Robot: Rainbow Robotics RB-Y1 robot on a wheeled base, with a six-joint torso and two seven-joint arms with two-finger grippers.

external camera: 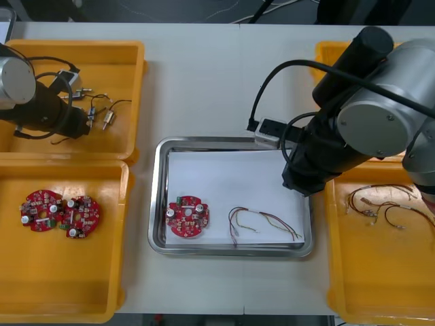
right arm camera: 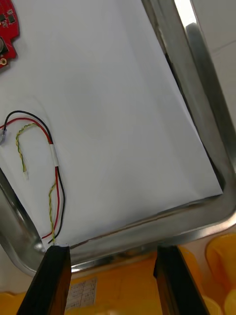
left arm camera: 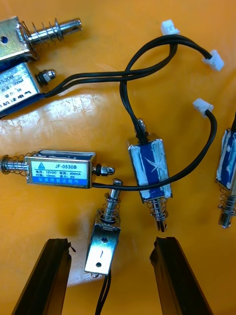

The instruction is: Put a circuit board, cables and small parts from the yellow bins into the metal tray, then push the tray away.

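1. The tray [external camera: 162, 197] is already holding a board [external camera: 188, 217] and a cable [external camera: 262, 224], so the step in hand appears to be fetching a small part.
2. The left gripper [left arm camera: 110, 246] is hovering low inside the far left bin [external camera: 129, 81]. Its fingers [left arm camera: 46, 275] are standing released on either side of a part [left arm camera: 104, 238], not touching it.
3. The next move is calling for a short drop and a squeeze on that part's body. A black lead [left arm camera: 125, 187] is crossing right at its spring end, so it may be getting dragged along.
4. The right gripper [right arm camera: 110, 253] is hanging over the tray's right rim, next to the right bins. Its fingers are released and holding nothing, and the cable is lying just beyond them.
5. Other parts are crowding the chosen one, though the bin walls are lying well away. The carry is going over the bin wall and a strip of bare tabletop [external camera: 204, 68]. The tray's white middle is lying free for the drop, while the right arm is overhanging its right side.
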